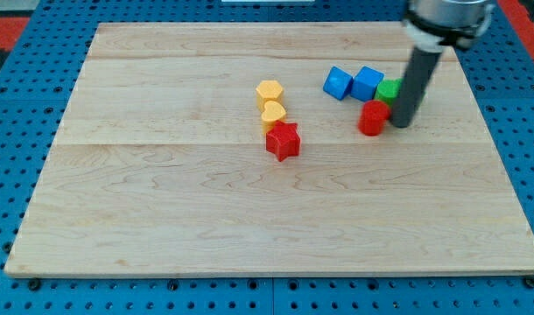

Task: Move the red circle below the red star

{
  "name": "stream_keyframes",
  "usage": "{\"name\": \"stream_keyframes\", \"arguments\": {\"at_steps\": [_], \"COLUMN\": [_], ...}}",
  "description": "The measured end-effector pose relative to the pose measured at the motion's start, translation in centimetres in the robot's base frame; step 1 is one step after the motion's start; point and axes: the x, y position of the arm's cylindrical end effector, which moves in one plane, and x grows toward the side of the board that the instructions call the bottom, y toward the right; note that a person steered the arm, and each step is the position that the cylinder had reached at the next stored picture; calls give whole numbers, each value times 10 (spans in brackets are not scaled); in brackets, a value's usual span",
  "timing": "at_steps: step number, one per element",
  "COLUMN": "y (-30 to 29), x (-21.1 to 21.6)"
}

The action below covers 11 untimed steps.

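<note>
The red circle (372, 118) stands at the view's right of the wooden board. My tip (401, 124) rests right beside it on its right side, touching or nearly touching. The red star (283, 141) lies near the board's middle, well to the left of the red circle and slightly lower in the view. The rod rises from the tip toward the view's top right.
Two yellow blocks (270, 91) (273, 114) lie one behind the other just above the red star. Two blue blocks (338, 82) (367, 82) and a green block (389, 90), partly hidden by the rod, sit just above the red circle. The wooden board (162, 210) lies on a blue pegboard.
</note>
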Motion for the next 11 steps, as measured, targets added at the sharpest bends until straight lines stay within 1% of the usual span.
{"name": "stream_keyframes", "arguments": {"at_steps": [1, 3, 5, 6, 7, 8, 9, 10, 11], "y": [8, -41, -40, -40, -33, 19, -27, -85, -99], "x": [-9, -42, 56, 64, 81, 57, 58, 76, 112]}}
